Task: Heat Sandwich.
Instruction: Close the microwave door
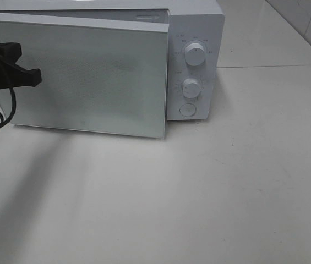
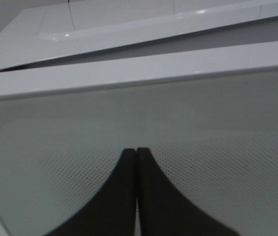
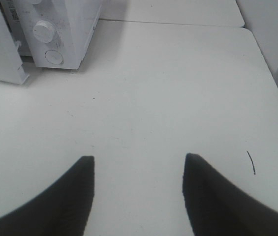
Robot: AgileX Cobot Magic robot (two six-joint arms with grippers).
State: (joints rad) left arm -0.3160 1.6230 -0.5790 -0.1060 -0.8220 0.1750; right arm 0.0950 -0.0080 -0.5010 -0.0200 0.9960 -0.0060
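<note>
A white microwave point(image 1: 196, 66) sits at the far left of a pale table point(image 1: 210, 192). Its door point(image 1: 89, 77) stands slightly ajar, the right edge out in front of the control panel, where two knobs point(image 1: 195, 54) sit above a round button point(image 1: 187, 109). Your left gripper point(image 2: 137, 150) is at the door's left part, fingers pressed together, tips right at the dotted glass; you cannot tell whether they touch it. Your right gripper point(image 3: 139, 162) hangs over bare table, nearer than the microwave and to its right, its jaws spread with nothing between them. No view shows the sandwich.
</note>
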